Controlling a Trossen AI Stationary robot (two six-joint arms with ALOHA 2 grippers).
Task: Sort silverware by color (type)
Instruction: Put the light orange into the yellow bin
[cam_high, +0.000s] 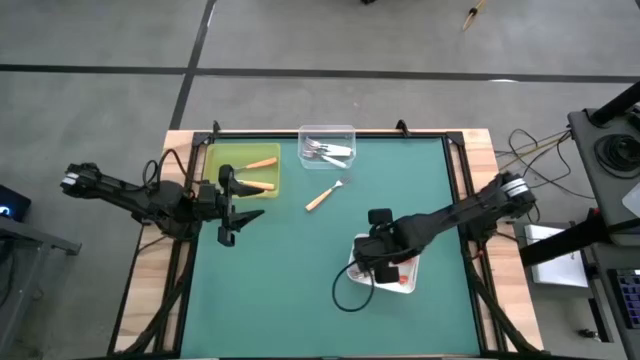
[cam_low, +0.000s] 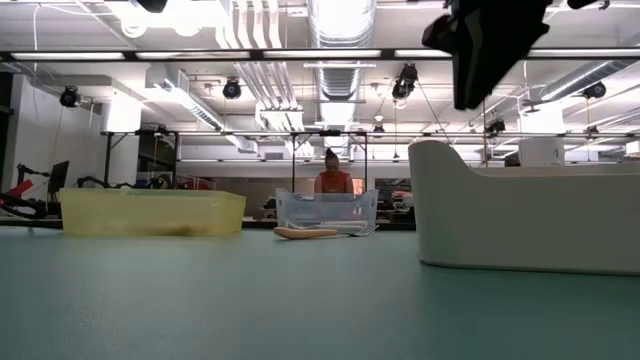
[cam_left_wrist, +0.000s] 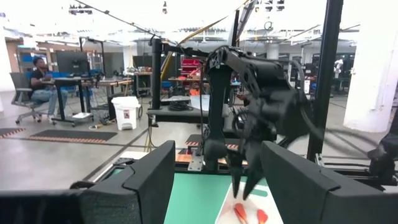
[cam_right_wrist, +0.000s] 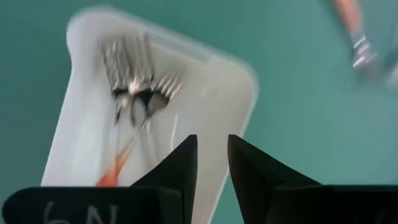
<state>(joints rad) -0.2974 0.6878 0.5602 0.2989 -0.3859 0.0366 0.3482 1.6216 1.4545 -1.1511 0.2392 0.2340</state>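
Observation:
Several red-orange-handled forks (cam_right_wrist: 134, 93) lie in the white tray (cam_high: 411, 266) on the near right, their metal heads bunched at one end. My right gripper (cam_right_wrist: 212, 152) hangs above this tray, pointing steeply down, open by a narrow gap with nothing between its fingers. One tan-handled fork (cam_high: 325, 195) lies flat on the green mat. Two tan-handled forks (cam_high: 258, 174) lie in the yellow tray (cam_high: 222, 156) at the far left, and white-handled forks (cam_high: 330, 151) lie in the clear tray (cam_high: 327, 130). My left gripper (cam_high: 236, 207) waits open beside the yellow tray.
A black cable loop (cam_high: 350, 295) hangs from my right arm by the white tray. Bare green mat (cam_high: 300, 270) stretches between the trays. In the low view a person (cam_low: 333, 178) sits beyond the table's far edge.

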